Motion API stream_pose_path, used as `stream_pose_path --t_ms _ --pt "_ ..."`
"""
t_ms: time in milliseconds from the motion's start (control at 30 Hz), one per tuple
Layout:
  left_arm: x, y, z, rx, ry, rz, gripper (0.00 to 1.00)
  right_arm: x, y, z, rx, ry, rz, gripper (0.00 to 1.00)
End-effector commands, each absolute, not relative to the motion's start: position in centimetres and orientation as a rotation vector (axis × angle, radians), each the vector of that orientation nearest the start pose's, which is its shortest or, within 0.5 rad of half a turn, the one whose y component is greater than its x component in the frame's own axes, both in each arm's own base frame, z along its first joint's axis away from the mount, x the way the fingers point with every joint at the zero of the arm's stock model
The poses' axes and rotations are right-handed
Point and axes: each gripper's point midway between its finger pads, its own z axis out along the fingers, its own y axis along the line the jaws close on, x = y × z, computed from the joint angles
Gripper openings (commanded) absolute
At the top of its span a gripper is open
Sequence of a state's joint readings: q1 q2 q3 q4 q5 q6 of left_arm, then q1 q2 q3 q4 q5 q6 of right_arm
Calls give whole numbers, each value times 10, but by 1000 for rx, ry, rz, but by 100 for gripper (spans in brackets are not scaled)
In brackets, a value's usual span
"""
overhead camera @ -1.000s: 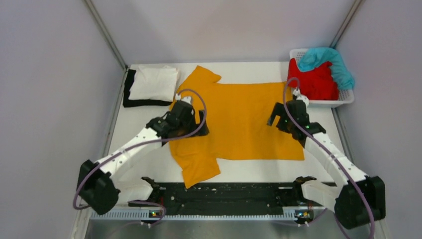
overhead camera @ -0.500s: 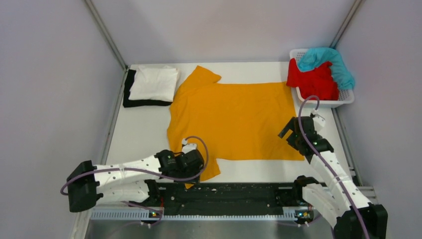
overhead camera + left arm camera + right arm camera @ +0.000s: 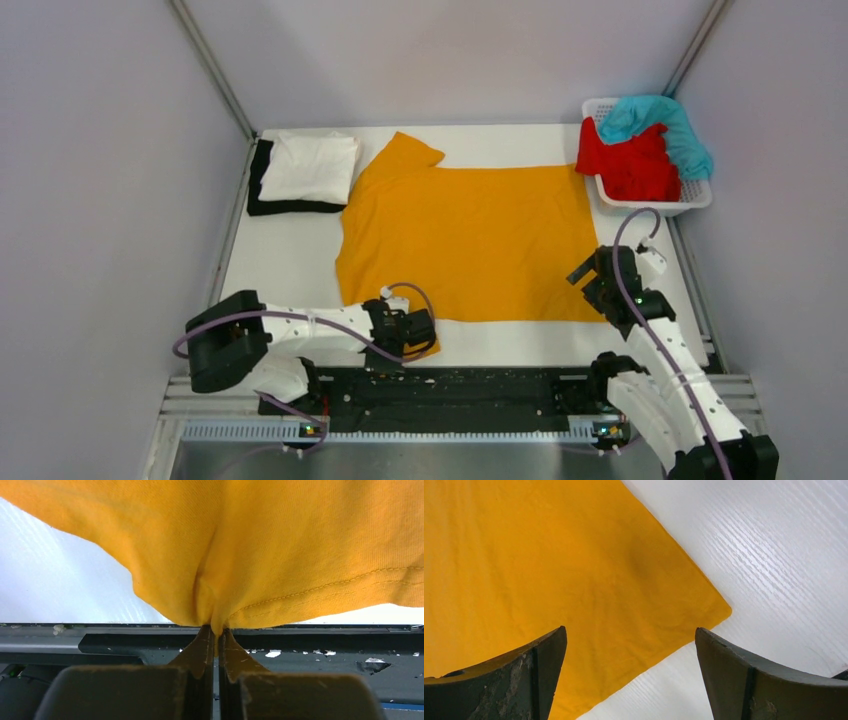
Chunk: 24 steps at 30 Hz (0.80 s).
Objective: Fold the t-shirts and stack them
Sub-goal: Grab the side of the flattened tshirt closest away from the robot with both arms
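A mustard-orange t-shirt (image 3: pixel 470 240) lies spread flat across the middle of the white table (image 3: pixel 280 270). Its collar end points left and its straight bottom hem runs down the right side. The far sleeve fans out toward the back edge. The near sleeve sits at the front left, close to the black rail (image 3: pixel 480 385) where the arms are bolted.

The left fingers (image 3: pixel 418 328) are pressed together on that near sleeve. In the left wrist view they (image 3: pixel 205 650) pinch a small fold of the orange cloth right at their tips. The fabric is drawn into a peak there, with the stitched hem (a neat double line of thread) running off to the right.

The right fingers (image 3: pixel 585 272) stand wide apart at the shirt's near right corner and hold nothing. From the right wrist camera, one finger (image 3: pixel 539 670) is over the orange cloth and the other over bare table. The pointed corner of the hem lies just beyond the second finger's tip. The fingers do not touch the surface.

At the back left a folded white t-shirt (image 3: pixel 310 165) rests on top of a folded black t-shirt (image 3: pixel 262 190), just beside the orange shirt's far sleeve. At the back right a white slotted basket (image 3: pixel 700 195) holds a crumpled red t-shirt (image 3: pixel 635 165) with a teal t-shirt (image 3: pixel 665 120) draped over it.
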<state>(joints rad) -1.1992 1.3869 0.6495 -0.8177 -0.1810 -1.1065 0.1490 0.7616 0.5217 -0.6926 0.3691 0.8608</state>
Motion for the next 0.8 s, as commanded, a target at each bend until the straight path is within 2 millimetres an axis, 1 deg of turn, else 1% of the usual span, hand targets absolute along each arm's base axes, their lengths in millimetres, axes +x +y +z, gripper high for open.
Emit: stream_pose_path --t_ms 0,133,233,300,433,567,633,767 --pt "86 -180 16 98 2835 48 0 195 1 66 1128 2175 52 97" --pt "99 -180 40 75 2742 -32 0 180 -10 53 1245 2107 6 97" --pt "107 -190 53 91 2683 -143 0 175 -17 41 1312 2060 -28 97" --pt "110 -200 62 110 2653 -216 0 174 -17 34 1330 2063 -28 96" --pt "122 -206 76 113 2606 -247 0 172 -17 17 1351 2072 -45 90" --pt "142 -211 91 71 2559 -288 0 177 -16 7 1344 2075 -44 78" --pt "153 -211 98 37 2533 -309 0 178 -18 5 1330 2080 -61 69" --pt "178 -208 114 -38 2477 -361 0 183 -21 6 1291 2084 -90 48"
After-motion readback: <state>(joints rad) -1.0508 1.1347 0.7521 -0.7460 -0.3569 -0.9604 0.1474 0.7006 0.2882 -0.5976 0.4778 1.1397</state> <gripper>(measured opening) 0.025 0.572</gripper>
